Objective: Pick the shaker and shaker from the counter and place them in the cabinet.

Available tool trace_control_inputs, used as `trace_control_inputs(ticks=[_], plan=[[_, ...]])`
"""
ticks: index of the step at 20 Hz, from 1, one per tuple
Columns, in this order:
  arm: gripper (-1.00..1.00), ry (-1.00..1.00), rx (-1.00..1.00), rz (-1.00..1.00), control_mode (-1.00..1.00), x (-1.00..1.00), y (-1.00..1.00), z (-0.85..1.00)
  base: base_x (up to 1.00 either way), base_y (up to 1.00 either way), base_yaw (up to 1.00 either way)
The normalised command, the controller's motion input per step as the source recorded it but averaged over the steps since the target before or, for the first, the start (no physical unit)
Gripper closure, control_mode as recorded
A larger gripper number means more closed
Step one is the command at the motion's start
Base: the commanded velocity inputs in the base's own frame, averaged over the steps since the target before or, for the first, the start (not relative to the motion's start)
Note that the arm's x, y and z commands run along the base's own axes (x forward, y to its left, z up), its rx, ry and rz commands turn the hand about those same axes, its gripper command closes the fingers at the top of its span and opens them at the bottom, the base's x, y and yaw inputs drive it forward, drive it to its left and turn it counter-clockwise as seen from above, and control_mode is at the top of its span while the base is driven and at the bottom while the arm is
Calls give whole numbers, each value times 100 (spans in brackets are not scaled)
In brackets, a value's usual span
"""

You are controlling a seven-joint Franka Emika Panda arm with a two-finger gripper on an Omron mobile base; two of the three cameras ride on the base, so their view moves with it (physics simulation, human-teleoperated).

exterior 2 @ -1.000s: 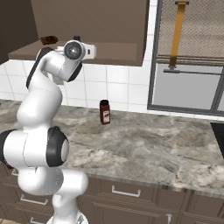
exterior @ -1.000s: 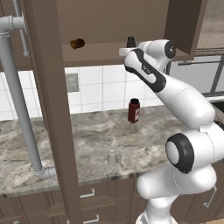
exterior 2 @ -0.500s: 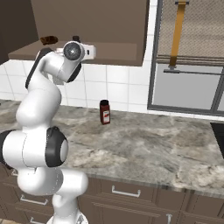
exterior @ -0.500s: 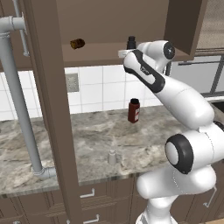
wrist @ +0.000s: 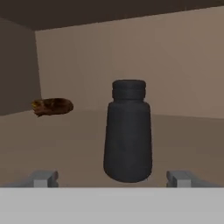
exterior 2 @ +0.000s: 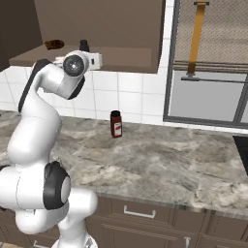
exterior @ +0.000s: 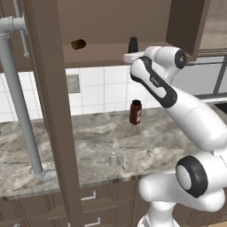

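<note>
Left to right in the left base view: the small brown rounded object [exterior: 78, 44] lies on the cabinet [exterior: 106, 52] base board. The pale shaker [exterior: 114, 159] stands upright on the counter [exterior: 66, 146], near its front edge. The black shaker [exterior: 133, 45] stands upright on the cabinet board, right of the brown object (well apart from it). The dark red bottle [exterior: 135, 112] sits on the counter by the tiled wall. In the hand view the gripper [wrist: 114, 178] is released, jaws spread wide, fingertips [wrist: 43, 178] on either side of the black shaker, not touching it.
</note>
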Motion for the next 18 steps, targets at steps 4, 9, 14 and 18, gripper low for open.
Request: trace_control_inputs(ticks=[4,9,14,18], plan=[[-100,-14,0,0,-100,-82,0,2,0,0,0],[-100,-4,0,0,-100,-68,0,-15,0,0,0],[-100,2,0,0,-100,-41,0,-43,0,0,0],[-100,12,3,2,-100,-21,0,-49,0,0,0]])
